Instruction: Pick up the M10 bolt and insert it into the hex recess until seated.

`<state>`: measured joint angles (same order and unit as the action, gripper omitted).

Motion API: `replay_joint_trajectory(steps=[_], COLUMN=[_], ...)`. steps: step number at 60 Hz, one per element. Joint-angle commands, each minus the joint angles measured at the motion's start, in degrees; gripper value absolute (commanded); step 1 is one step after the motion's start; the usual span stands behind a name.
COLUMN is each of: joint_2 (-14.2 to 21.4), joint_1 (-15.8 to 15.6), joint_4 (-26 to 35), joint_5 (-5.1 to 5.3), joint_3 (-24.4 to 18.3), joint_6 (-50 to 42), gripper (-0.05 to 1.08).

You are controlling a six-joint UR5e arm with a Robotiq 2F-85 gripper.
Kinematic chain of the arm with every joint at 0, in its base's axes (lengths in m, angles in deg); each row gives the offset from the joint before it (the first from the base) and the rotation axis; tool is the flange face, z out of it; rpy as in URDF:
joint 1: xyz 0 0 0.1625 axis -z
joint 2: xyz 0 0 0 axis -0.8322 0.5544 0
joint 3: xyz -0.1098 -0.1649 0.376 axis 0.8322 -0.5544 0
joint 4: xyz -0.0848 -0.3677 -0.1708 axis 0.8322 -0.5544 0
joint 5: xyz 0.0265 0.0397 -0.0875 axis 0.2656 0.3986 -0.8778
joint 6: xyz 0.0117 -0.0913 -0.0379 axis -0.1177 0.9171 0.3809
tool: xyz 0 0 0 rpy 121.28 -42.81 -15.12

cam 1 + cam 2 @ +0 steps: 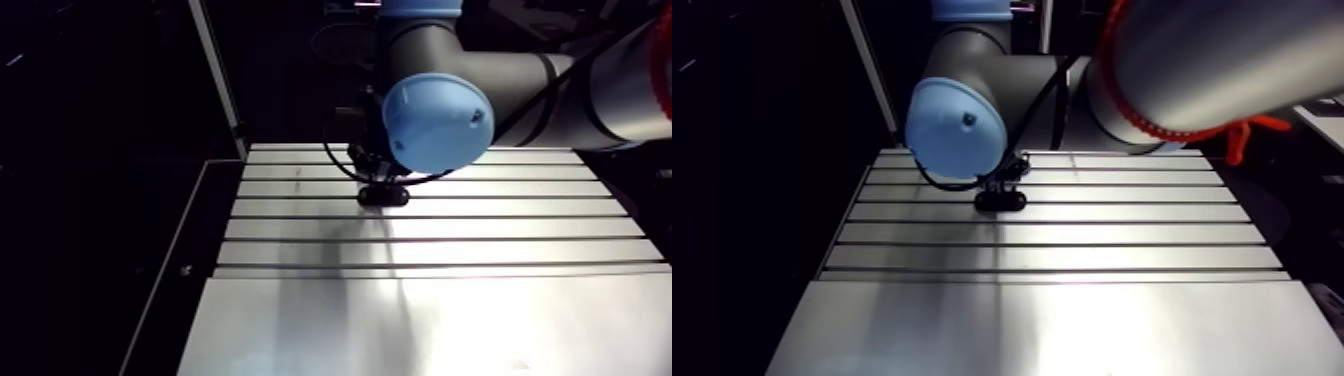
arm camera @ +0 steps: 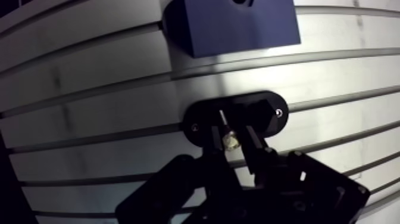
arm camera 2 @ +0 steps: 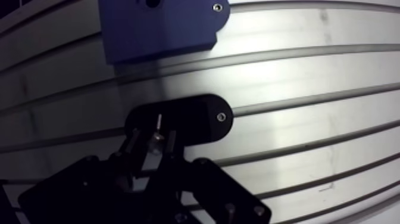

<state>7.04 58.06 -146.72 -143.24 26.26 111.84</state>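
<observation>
Plainly, the bolt (image 2: 230,140) is found over a black oval holder (image 2: 268,110), its thin shank pointing away from the wrist, and it is bracketed closely by the pincer (image 3: 152,143). Whether the pincer is clamped on the bolt or merely set around it cannot be told, since the contact is lost in shadow. A blue block (image 2: 238,30) is seen just ahead of the holder on the slotted desk (image 2: 89,101), apart from it. A hole is partly shown at its far side and is judged the likely recess, though its shape cannot be made out.

The pick-up is judged to be the step in hand. Several risks are foreseen. If the bolt is gripped loosely or off-centre, it may be tilted on lifting, or dropped — and then lost into one of the desk's slots. If the head is carried over with its flats unaligned, it may be jammed at the rim and left unseated.
</observation>
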Motion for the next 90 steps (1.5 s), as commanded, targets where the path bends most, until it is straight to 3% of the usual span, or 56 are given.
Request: replay_joint_trajectory(steps=[1, 34, 60, 83, 90], joint_2=[-0.1, 0.1, 2.8, 7.6, 8.5], joint_1=[-0.1, 0.0, -0.1, 0.0, 0.3], joint_4=[0.0, 0.0, 0.8, 6.9, 12.3], joint_5=[0.0, -0.09, 0.0, 0.0, -0.09], joint_3=[0.0, -0.1, -0.3, -3.3, -6.6], joint_6=[0.0, 0.0, 0.3, 3.2, 6.9], gripper=[0.69, 0.74, 0.78, 0.78, 0.78])
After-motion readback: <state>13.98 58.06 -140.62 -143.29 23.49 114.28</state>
